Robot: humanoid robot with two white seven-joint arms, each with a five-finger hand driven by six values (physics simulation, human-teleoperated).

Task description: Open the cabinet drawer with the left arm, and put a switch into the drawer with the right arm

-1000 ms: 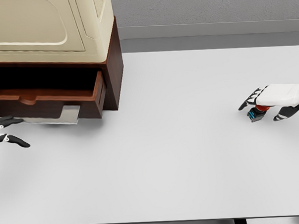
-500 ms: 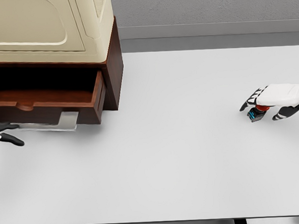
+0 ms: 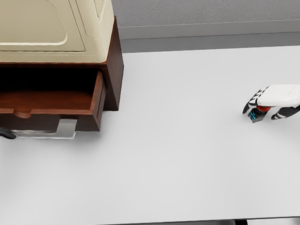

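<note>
The dark brown cabinet [image 3: 114,69] with a cream top stands at the back left. Its wooden drawer [image 3: 50,104] is pulled out toward me, with a silver handle plate [image 3: 66,128] hanging below its front. Only a dark sliver of my left hand [image 3: 1,133] shows at the left edge, just beside the handle plate. At the far right, my right hand [image 3: 263,110] is curled over the switch [image 3: 257,114], a small red, blue and black piece. The fingers wrap its far side and the thumb its near side.
The white table [image 3: 181,151] stretches between the drawer and the right hand. Its front edge [image 3: 155,223] runs along the bottom of the view. A grey wall stands behind the table.
The drawer has come out a little further toward me. My left hand has slid left, almost out of view. The right hand has stayed essentially in place with the switch.
</note>
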